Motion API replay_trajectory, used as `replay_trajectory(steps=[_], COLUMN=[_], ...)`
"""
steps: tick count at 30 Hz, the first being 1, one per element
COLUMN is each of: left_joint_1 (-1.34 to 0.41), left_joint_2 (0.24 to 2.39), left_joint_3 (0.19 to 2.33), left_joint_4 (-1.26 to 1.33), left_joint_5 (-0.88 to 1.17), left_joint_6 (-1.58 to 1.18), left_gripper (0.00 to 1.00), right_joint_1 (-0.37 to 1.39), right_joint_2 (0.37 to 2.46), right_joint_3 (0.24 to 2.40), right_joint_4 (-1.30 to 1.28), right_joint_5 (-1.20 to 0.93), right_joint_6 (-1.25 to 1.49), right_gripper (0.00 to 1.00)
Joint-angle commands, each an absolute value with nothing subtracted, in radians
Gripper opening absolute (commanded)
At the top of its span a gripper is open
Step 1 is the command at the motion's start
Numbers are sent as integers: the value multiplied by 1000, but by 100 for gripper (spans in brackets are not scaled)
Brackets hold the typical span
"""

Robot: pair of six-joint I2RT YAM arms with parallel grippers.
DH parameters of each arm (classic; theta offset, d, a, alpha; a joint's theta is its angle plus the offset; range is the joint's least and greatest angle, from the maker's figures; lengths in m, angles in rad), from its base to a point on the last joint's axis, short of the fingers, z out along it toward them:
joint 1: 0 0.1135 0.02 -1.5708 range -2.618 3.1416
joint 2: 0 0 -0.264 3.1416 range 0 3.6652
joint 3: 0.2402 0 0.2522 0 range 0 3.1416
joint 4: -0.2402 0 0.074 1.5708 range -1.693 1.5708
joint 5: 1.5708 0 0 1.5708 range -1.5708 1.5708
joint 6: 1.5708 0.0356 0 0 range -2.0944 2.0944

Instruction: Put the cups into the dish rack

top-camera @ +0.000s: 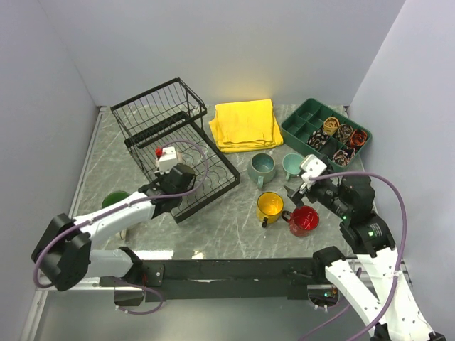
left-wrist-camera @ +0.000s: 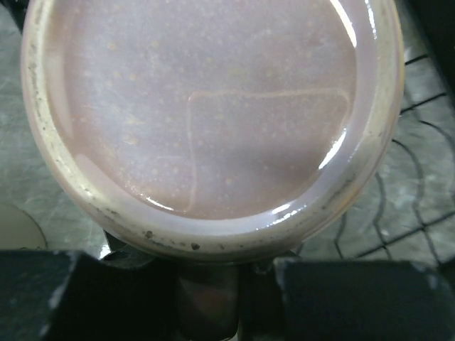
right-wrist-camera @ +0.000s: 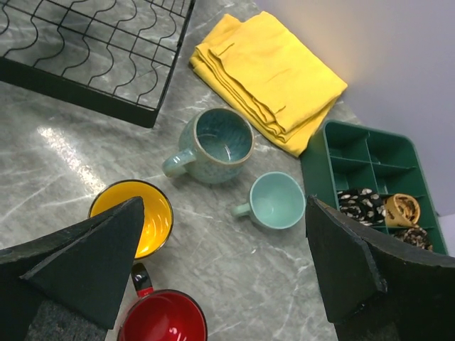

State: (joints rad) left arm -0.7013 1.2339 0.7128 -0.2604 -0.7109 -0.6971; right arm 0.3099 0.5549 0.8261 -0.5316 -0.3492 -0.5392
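The left gripper (left-wrist-camera: pixel 227 288) is narrowed right down on the cream cup (left-wrist-camera: pixel 213 128), which fills the left wrist view. The dish rack (top-camera: pixel 206 167) shows only at that picture's right edge, with bare table to the left, but the top view shows the cup hanging well over the rack rather than at its near border. There is still a danger: let go near the border and the cup could land half on the rim wire and roll off. The glaze is glossy too, so a narrow pinch may slip.

Across the table, the right gripper (top-camera: pixel 298 195) hangs with jaws at full spread above the yellow cup (right-wrist-camera: pixel 131 213) and red cup (right-wrist-camera: pixel 163 320). Those two sit just beside each other, so a descent on one could knock the other. Two teal cups (right-wrist-camera: pixel 213 142) wait farther back.
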Motion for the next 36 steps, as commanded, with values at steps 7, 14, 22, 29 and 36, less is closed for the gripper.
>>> replay_trajectory(steps=[7, 14, 22, 29, 36], left_joint_1=[-634, -604, -589, -589, -589], left_joint_2=[1324, 1382, 1411, 1329, 1109], left_joint_3=[719, 719, 730, 732, 703], left_joint_4=[-181, -175, -192, -236, -288], left_joint_5=[-795, -772, -775, -726, -592], left_joint_6=[-781, -802, -815, -778, -655], left_gripper=[1, 20, 51, 55, 73], right_joint_1=[247, 224, 206, 187, 163], right_joint_2=[522, 515, 499, 480, 459], right_joint_3=[792, 776, 765, 756, 732], right_joint_4=[-477, -472, -477, -489, -488], right_joint_5=[-432, -452, -463, -472, -494], right_joint_6=[-459, -448, -440, -442, -436], right_gripper=[100, 100, 100, 100, 100])
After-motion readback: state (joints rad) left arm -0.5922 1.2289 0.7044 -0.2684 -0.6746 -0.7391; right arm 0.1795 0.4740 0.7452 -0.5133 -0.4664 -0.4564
